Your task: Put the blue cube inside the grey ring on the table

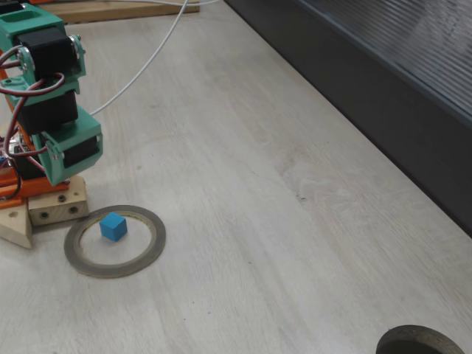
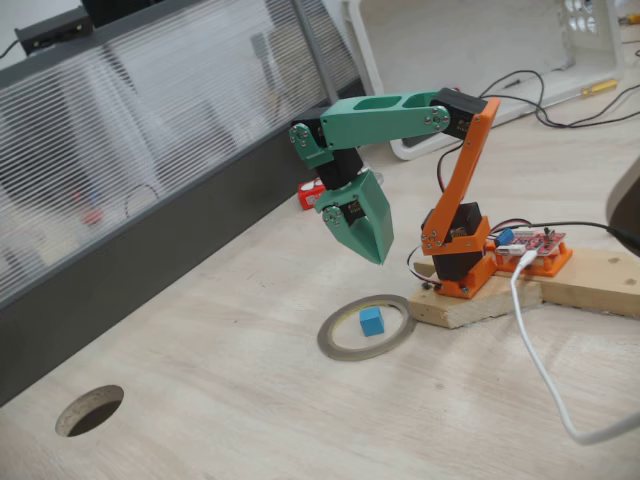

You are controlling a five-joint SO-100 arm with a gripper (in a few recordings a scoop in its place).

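The blue cube (image 1: 113,226) (image 2: 371,320) rests on the table (image 1: 280,221) inside the grey ring (image 1: 151,251) (image 2: 335,345), apart from the rim on all sides. My green gripper (image 2: 377,252) hangs above the table just behind the ring, pointing down. Its jaws are shut with nothing between them. In a fixed view the green arm (image 1: 63,140) stands at the left edge, above and left of the ring.
A dark grey ribbed panel (image 1: 383,81) (image 2: 150,250) runs along one table side. There is a round hole (image 2: 90,410) (image 1: 420,343) in the table. The arm's wooden base (image 2: 520,290) holds a red board. A white cable (image 2: 545,370) trails off, and a small red object (image 2: 310,193) lies by the panel.
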